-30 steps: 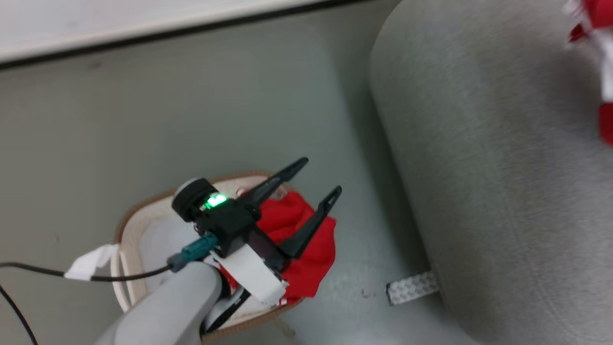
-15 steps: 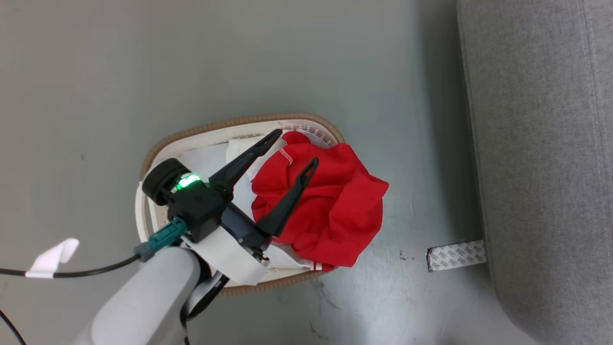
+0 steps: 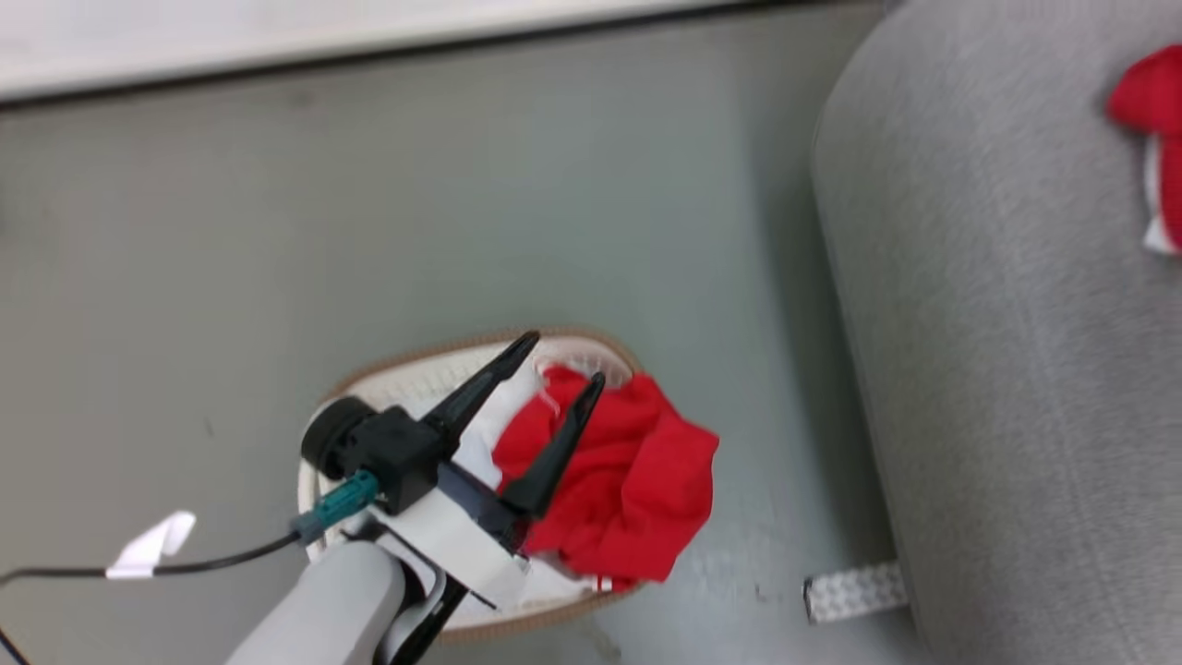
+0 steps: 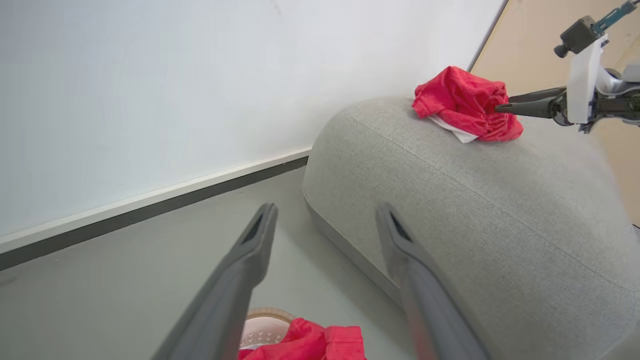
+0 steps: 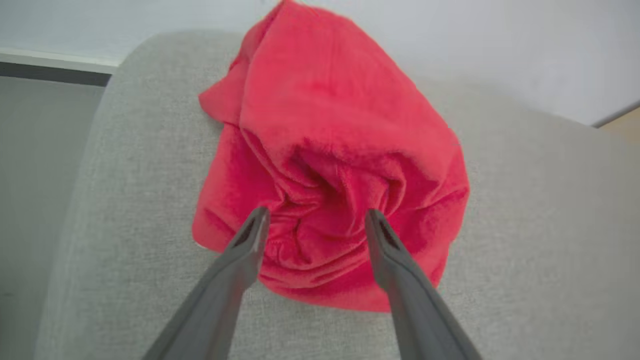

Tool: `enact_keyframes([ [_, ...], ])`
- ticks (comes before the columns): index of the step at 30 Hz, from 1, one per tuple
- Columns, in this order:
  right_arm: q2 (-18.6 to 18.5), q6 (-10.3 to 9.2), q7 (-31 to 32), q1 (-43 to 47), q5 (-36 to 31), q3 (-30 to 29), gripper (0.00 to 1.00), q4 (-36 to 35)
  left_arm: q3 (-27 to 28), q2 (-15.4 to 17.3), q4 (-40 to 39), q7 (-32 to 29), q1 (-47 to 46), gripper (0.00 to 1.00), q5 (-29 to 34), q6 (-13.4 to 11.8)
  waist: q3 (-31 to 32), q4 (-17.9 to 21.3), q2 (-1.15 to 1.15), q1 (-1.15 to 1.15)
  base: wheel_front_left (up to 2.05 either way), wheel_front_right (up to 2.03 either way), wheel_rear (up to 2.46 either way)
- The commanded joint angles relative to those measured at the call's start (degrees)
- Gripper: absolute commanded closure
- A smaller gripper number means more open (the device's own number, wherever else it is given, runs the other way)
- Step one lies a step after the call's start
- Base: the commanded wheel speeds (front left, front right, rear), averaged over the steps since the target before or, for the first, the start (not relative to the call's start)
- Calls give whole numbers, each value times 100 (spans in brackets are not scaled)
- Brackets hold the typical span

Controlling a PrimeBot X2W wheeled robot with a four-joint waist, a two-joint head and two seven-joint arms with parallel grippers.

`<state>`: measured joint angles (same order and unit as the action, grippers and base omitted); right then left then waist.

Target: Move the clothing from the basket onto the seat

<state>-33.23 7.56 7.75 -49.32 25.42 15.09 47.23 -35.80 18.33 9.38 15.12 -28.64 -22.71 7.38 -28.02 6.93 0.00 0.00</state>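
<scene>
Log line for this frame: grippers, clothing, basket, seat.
left gripper: open, above basket | right gripper: open, tips at red garment on seat | second red garment in basket, draped over rim

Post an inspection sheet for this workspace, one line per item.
Surface: grey floor, scuffed by the basket.
Job's things: basket on floor beside sofa; basket garment spills over its rim; sofa garment bunched on the sofa.
Clutter: patterned strip on floor at sofa's foot.
Grippers: left gripper open, above basket; right gripper open, tips at sofa garment.
Cables: black cable with white tag, at left arm.
Surroundings: white wall, dark skirting.
</scene>
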Motion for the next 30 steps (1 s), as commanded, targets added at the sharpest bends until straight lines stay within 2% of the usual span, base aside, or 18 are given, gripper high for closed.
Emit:
enact_keyframes([
  [1, -160, -14, -59, 225, 97, 147, 0, -207, 97, -63, 90, 5, 188, 0, -45, 13, 806, -23, 0, 0, 0, 0, 0],
  [8, -566, -14, -700, 1139, 456, 486, 0, -1482, 765, -403, 349, 5, 759, 0, -37, -36, 1888, -253, 0, 0, 0, 0, 0],
  [11, -568, -14, -1157, 1628, 538, 442, 0, -2006, 1130, -514, 440, 5, 1040, 0, 87, -148, 2279, -390, 0, 0, 0, 0, 0],
  [14, -376, -14, -1657, 2177, 558, 230, 0, -2446, 1502, -623, 480, 5, 1327, 0, 197, -238, 2586, -537, 0, 0, 0, 0, 0],
  [18, 149, -13, -2068, 2985, 346, -228, 0, -2989, 2043, -728, 488, 5, 1724, 0, 351, -389, 2806, -695, 0, 0, 0, 0, 0],
  [22, 899, -14, -2236, 3864, -46, -630, 0, -3625, 2574, -850, 376, 5, 2032, 0, 521, -475, 2862, -814, 0, 0, 0, 0, 0],
  [26, 1610, -14, -2295, 4585, -422, -945, 0, -4182, 3046, -1055, 258, 5, 2304, 0, 715, -414, 2870, -898, 0, 0, 0, 0, 0],
  [30, 2100, -13, -2293, 5044, -719, -1060, 0, -4673, 3346, -1238, 200, 5, 2534, 0, 948, -290, 2849, -895, 0, 0, 0, 0, 0],
])
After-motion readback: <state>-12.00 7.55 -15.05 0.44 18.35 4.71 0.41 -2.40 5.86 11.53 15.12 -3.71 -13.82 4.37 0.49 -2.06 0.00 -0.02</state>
